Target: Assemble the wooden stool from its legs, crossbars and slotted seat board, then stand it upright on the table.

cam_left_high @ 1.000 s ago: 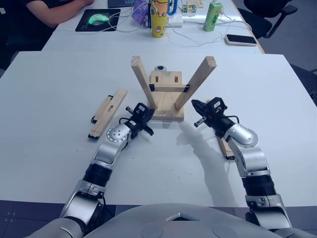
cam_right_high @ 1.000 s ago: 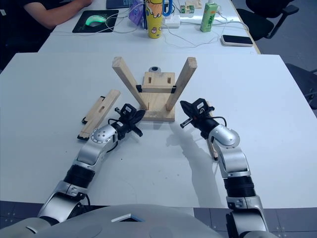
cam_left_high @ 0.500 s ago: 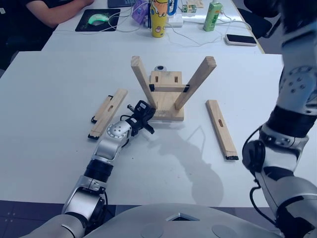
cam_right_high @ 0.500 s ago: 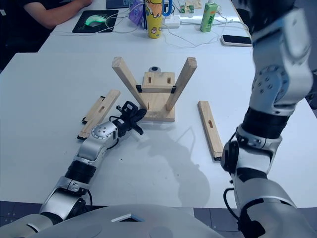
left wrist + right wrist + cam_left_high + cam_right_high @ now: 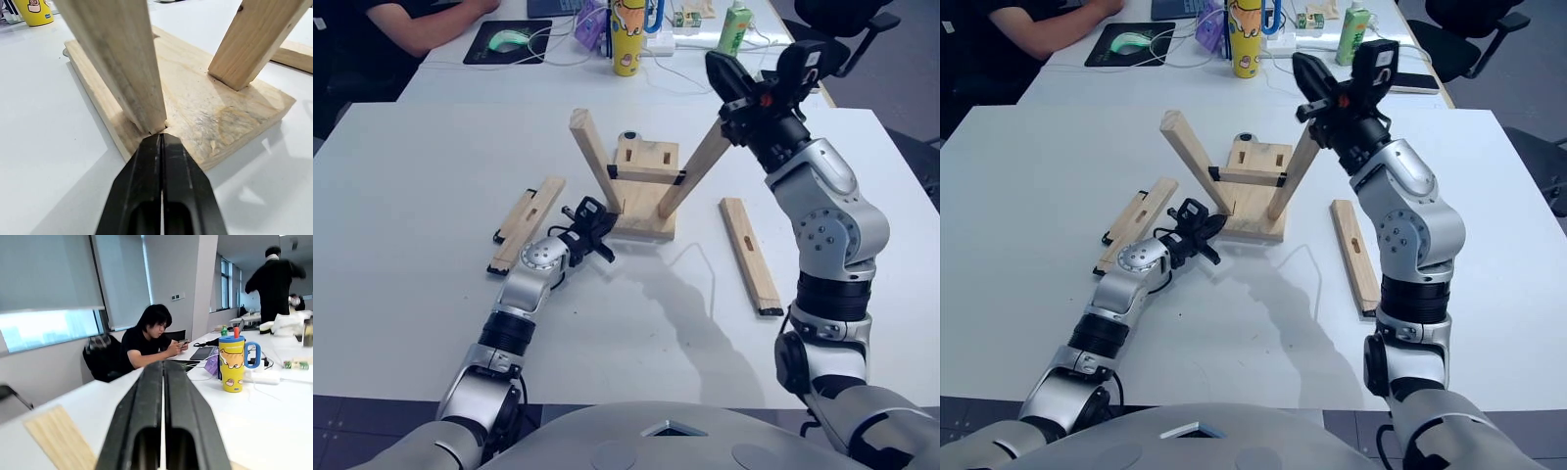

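Closest in, the left gripper (image 5: 162,140) sits low on the table (image 5: 431,196), fingers pinched shut on nothing, with the tip nudged against the corner of the seat board (image 5: 646,208), right at the foot of the left leg (image 5: 595,157). So it looks like a brace, not a grab. One loose slotted piece (image 5: 751,257) lies out to the right, well apart from the build, and two more pieces (image 5: 524,223) lie side by side to the left, near the left forearm. The seat board lies flat with the left leg and the right leg (image 5: 690,178) sticking up and splayed outward, and a crossbar (image 5: 648,175) bridges them low down. Farther back and much higher, the right gripper (image 5: 163,368) is also clenched empty. It's up by the top of the right leg, but I can't tell if it's actually touching. My read is that it's about to press or straighten that leg. To do that well, I'd keep the left tip planted so the board can't skate. Push down along the leg's own line rather than sideways, since a side shove could pop the crossbar or tip the whole thing. Go slow, because closed fingertips slip on bare wood. Way behind there's a yellow cup (image 5: 628,39) on the next desk.
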`<state>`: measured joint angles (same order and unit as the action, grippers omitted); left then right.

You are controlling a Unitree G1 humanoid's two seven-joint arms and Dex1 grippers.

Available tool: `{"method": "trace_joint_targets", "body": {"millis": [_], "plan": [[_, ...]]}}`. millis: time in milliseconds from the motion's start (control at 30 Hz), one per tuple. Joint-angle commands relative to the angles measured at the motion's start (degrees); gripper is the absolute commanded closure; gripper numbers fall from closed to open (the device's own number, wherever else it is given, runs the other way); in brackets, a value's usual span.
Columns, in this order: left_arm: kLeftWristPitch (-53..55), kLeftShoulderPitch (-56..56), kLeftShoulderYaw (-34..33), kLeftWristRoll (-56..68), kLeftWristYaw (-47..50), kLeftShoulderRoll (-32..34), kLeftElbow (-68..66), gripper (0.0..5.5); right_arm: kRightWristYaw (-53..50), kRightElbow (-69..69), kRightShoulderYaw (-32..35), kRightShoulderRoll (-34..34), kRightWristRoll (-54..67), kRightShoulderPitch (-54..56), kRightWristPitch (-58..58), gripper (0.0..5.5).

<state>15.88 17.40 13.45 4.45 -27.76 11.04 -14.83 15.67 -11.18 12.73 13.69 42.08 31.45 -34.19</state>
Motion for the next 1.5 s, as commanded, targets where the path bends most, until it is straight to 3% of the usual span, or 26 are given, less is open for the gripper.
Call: {"method": "trace_joint_targets", "body": {"millis": [33,133,233,400,533,633,800,967,1267,1400,1500], "plan": [[1.62,-1.93,-0.46,-1.12,-0.03,1.18,-3.19,5.49,-4.05,6.44,10.67,0.04,8.28,6.38,0.25,5.5],[0.67,-2.0,-1.63,-0.26,-1.22,2.02,-0.94,5.49,-1.48,17.35,7.61,5.4,-0.68,4.66,2.82,5.5],[0.98,-1.8,-3.48,1.46,-3.46,3.86,3.6,5.49,6.13,27.54,-2.91,9.66,-13.96,1.14,10.65,5.5],[5.42,-1.55,-8.97,8.34,-9.54,9.16,14.35,5.49,19.11,38.12,-9.28,8.28,-21.21,-0.11,23.44,5.5],[11.56,-3.86,-5.44,13.32,-22.94,17.51,21.6,5.49,24.11,43.29,-11.61,7.3,-24.86,1.83,30.45,5.5],[12.43,-2.91,-0.69,10.41,-26.38,20.59,20.23,5.49,27.32,45.25,-13.0,6.59,-26.44,3.26,33.07,5.5],[7.97,1.63,7.81,-1.98,-21.75,19.59,10.7,5.49,34.6,42.22,-16.35,4.9,-26.31,2.21,33.03,5.5],[7.45,1.27,8.63,-5.74,-16.55,16.14,8.33,5.49,38.26,35.03,-20.69,3.07,-26.6,-2.2,30.38,5.5],[6.95,6.07,1.76,-10.83,-3.89,16.1,2.29,5.49,30.99,31.34,-27.68,-6.25,-31.82,-3.32,29.84,5.5],[4.0,6.89,-1.32,-12.98,1.09,17.15,1.76,5.49,25.22,33.26,-23.78,-5.12,-33.82,-2.63,31.77,5.5],[1.61,6.2,-5.13,-12.89,4.23,17.84,4.07,5.49,26.26,26.93,-20.71,-0.88,-32.16,-4.14,28.64,5.5]]}}
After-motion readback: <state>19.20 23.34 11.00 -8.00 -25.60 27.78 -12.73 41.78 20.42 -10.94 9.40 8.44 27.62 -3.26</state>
